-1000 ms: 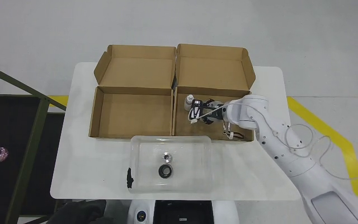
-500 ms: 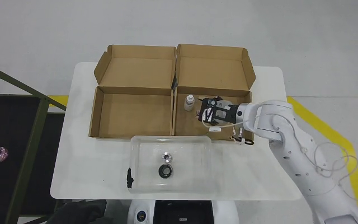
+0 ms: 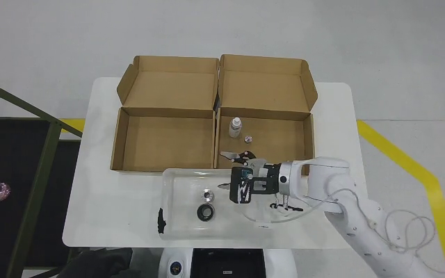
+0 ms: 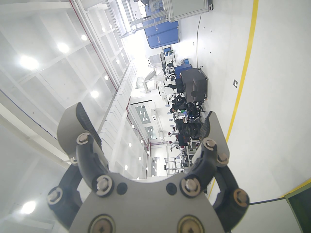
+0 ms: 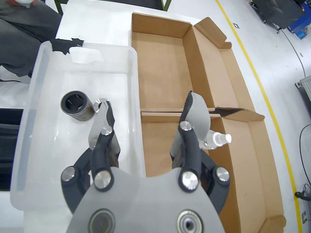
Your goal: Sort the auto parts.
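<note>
My right gripper (image 3: 225, 170) hangs open and empty over the edge where the clear plastic bin (image 3: 167, 201) meets the right cardboard box (image 3: 295, 149). In the bin lie a black cylindrical bearing (image 3: 205, 213) and a small silver part (image 3: 207, 196). In the right wrist view the bearing (image 5: 76, 106) sits just beyond one fingertip (image 5: 108, 115) of the gripper (image 5: 148, 112), which partly hides the silver part (image 5: 98, 103). A small white spray bottle (image 3: 236, 127) and a tiny silver piece (image 3: 249, 140) lie in the right box. My left gripper (image 4: 145, 124) is open and empty, pointing off into the room.
The left cardboard box (image 3: 163, 142) has nothing in it. Both boxes' lids stand open at the far side. A scrap of black tape (image 3: 160, 221) clings to the bin's left rim. Bare white table (image 3: 97, 181) lies left of the bin.
My right gripper has drawn back from the bottle in the right box towards the bin's far edge. The tiny silver piece now lies uncovered in the right box.
</note>
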